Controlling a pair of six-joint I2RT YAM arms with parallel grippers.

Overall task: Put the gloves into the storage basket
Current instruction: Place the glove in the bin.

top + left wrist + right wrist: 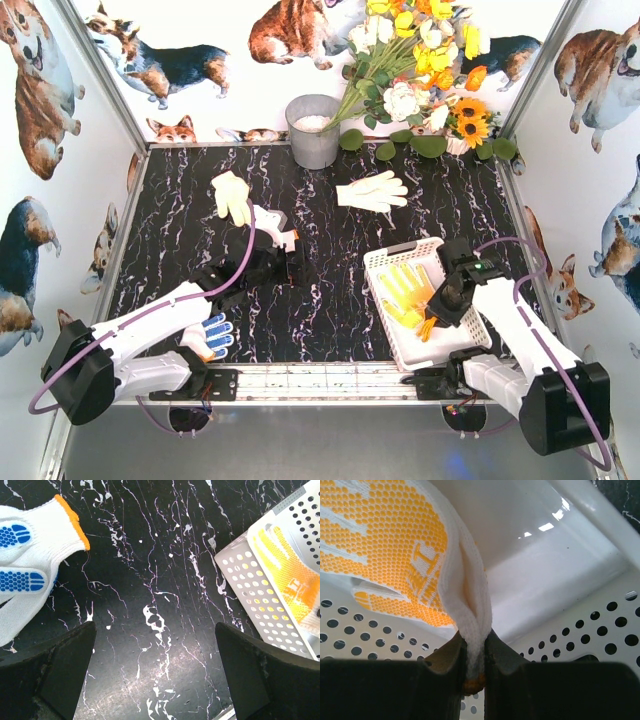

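Currently my right gripper (475,647) pinches the yellow-palmed glove (385,545) inside the storage basket (600,625); I judge letting go comes next. My left gripper (155,627) hangs wide open, empty.

Both arms share one build. We log the left arm (150,340) and the right arm (510,322) as white shell links between black joint housings. The largest housing (78,382) is a black drum at the base end. A thin purple cable (243,255) loops outside each arm. Wrist views: the left pincer (155,627) has matt black, wedge-shaped fingers (60,675) with scuffed, dusty edges. The right pincer (475,645) has the same black fingers, their inner faces slightly glossy.
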